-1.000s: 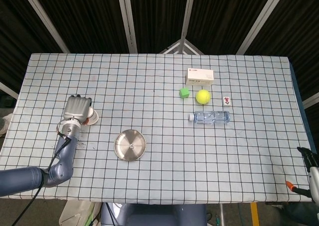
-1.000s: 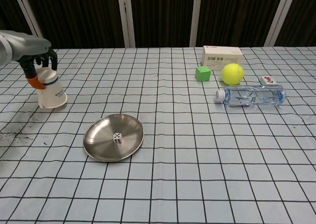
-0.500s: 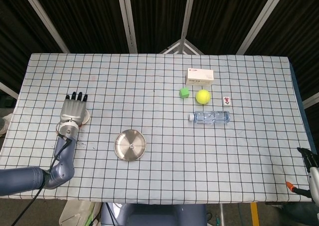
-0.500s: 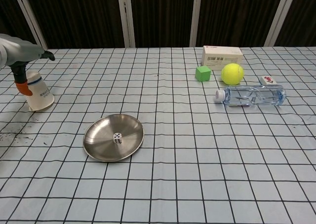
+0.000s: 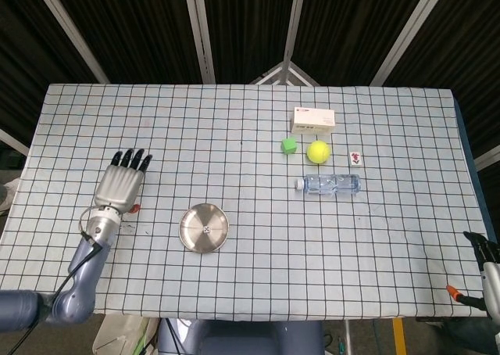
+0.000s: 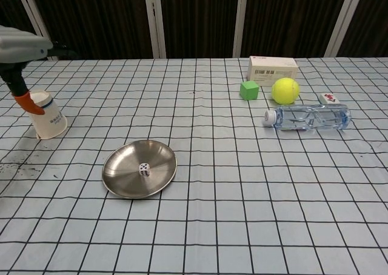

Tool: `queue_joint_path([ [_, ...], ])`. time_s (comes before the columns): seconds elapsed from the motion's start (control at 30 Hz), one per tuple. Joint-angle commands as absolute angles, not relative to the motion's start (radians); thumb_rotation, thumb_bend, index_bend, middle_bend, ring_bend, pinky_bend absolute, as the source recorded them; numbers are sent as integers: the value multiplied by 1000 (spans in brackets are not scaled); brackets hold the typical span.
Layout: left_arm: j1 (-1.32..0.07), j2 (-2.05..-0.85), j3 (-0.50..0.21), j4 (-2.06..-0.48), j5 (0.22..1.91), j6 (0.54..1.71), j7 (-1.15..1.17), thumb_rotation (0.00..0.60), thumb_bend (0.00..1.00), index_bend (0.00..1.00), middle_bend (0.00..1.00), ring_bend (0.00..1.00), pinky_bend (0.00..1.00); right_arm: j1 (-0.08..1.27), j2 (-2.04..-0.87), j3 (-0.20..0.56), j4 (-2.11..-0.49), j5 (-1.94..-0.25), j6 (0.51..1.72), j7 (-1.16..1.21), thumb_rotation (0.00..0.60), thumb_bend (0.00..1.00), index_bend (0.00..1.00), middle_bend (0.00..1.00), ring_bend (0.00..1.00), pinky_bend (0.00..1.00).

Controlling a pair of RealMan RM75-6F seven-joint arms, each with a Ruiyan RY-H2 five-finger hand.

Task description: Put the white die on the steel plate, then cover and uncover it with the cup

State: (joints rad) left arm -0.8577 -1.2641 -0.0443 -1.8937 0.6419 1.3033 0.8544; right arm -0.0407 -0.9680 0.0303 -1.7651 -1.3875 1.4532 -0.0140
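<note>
The die [image 6: 144,169] lies in the steel plate [image 6: 121,177] on the worktop [image 6: 212,214]. The cup [image 6: 50,114] stands left and behind the plate. Far right, the bottle [image 6: 308,117] lies before the ball [image 6: 285,90], cube [image 6: 249,90] and box [image 6: 272,69].

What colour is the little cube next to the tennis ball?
Green; the cube shows best in the chest view.

On the checked worktop [image 5: 234,128], the left robot hand [image 5: 121,184] hovers at the near left, flat with fingers spread and holding nothing. Just right of it lies the steel plate [image 5: 204,227] with the white die [image 5: 206,229] at its middle. Far right sit a white box [image 5: 313,120], green cube [image 5: 289,145], tennis ball [image 5: 318,151], small tile [image 5: 355,158] and lying water bottle [image 5: 328,184]. The right robot hand [image 5: 484,255] shows only partly at the near right edge.
</note>
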Motion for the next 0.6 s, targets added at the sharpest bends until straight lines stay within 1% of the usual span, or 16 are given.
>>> queue_joint_path([
  [0.03,-598,-1215,137,-1983,1038,1585,624,600,249,11,0,0,63,-46,-968,31,-1768,-1399,1470,-9,600,41,124,140,145,128],
  [0.07,-577,-1222,157,-1962,1065,1599,605,600,252,21,6,0,63,-47,-968,31,-1768,-1402,1473,-9,600,41,124,137,145,128],
  [0.1,-539,-1234,192,-1915,1107,1617,571,600,254,31,14,0,64,-49,-969,31,-1767,-1407,1478,-10,600,42,124,134,145,128],
  [0.17,-490,-1253,221,-1854,1139,1646,529,600,258,47,18,0,66,-50,-971,30,-1767,-1414,1485,-11,600,41,124,126,145,128],
  [0.23,-457,-1267,235,-1811,1165,1660,493,600,258,48,7,0,66,-50,-974,31,-1765,-1422,1492,-12,600,41,124,125,145,128],
  [0.43,-379,-1319,236,-1708,1212,1698,412,600,262,53,0,0,65,-52,-986,30,-1746,-1448,1511,-17,600,41,124,125,145,128],
  [0.6,-359,-1339,234,-1679,1259,1691,370,600,265,50,0,0,64,-49,-993,29,-1734,-1465,1516,-16,600,42,124,125,145,126],
])
